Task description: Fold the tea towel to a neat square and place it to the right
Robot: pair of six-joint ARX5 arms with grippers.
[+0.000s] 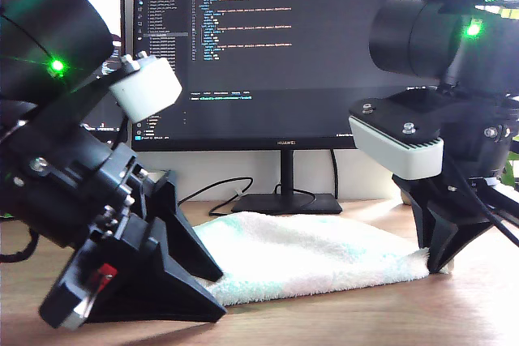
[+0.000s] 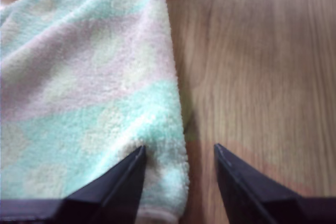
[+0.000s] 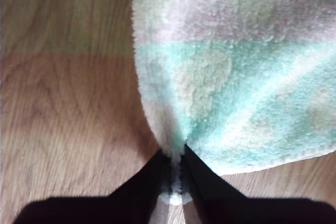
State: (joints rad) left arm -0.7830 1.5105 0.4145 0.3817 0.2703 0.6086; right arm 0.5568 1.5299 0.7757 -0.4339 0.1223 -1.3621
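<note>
Looking at it now, the towel (image 1: 312, 258) lies flat on the desk (image 1: 454, 313), long axis running between both grippers. My second gripper (image 3: 176, 174) is pinched on one edge; my first gripper (image 2: 178, 153) gapes open, straddling the opposite edge, nothing gripped.

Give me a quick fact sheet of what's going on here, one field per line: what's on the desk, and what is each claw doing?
Surface: wooden desk
Cloth: tea towel, mint and pink, lying on the desk
First gripper: my first gripper open, one finger over the towel's edge, the other over bare wood
Second gripper: my second gripper shut, pinching the towel's edge
Background: monitor showing code
</note>
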